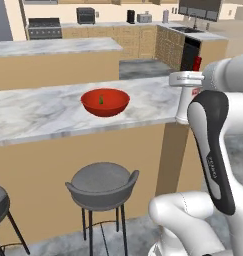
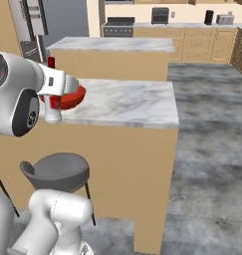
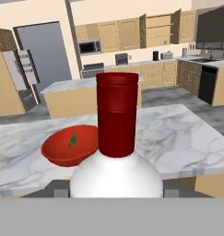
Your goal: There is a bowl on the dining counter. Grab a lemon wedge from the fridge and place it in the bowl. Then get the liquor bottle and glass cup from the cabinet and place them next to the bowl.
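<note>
You've got the bottle (image 3: 116, 159) clamped in the claw (image 1: 185, 80), held in the air at the counter's (image 1: 38, 112) near edge, just beside the bowl (image 1: 105, 102). Looks like rigid, smooth, bottom-heavy glass, so I'd judge it slippery and breakable: hold low on the white body, not the thin neck under the red cap. Bowl holds one small green-looking wedge (image 1: 101, 99).

Grey-seated stools (image 1: 102, 184) on a mottled grey floor (image 2: 212, 129), tan cabinets (image 3: 127, 33) behind.
</note>
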Controlling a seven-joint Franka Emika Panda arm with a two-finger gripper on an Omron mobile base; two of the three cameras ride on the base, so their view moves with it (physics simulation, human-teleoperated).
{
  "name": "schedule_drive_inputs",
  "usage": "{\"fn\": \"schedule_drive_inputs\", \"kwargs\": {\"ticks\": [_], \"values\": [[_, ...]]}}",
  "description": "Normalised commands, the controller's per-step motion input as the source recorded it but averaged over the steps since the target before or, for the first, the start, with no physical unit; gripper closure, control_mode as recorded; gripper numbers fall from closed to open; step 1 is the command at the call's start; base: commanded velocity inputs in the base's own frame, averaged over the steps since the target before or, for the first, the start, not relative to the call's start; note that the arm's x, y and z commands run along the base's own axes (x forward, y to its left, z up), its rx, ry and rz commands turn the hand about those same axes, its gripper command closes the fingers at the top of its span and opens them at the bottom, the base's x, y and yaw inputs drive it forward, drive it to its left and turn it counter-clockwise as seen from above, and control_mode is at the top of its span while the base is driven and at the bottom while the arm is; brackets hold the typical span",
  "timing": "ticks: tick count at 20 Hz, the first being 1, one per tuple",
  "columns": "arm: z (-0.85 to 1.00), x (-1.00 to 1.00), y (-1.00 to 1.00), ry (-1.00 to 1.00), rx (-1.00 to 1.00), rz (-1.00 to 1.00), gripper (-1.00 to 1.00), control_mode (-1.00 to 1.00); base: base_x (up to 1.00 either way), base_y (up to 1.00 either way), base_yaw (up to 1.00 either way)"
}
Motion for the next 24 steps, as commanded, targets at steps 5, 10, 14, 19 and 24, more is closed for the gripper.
{"fn": "schedule_drive_inputs", "kwargs": {"ticks": [5, 10, 14, 19, 24], "values": [[0.00, 0.00, 0.00, 0.00, 0.00, 0.00, 1.00, 1.00, 0.68, 0.29, -0.14], [0.00, 0.25, 0.03, 0.00, 0.00, 0.01, 1.00, -1.00, 0.42, 0.13, 0.00], [-0.04, 0.79, 0.00, -0.09, 0.00, 0.21, 1.00, -1.00, 0.00, 0.00, 0.00], [-0.18, 0.86, 0.00, -0.18, 0.00, 0.43, 1.00, -1.00, 0.00, 0.00, 0.00], [-0.33, 0.65, 0.00, -0.25, -0.01, 0.30, 1.00, -1.00, 0.00, 0.00, 0.00]]}}
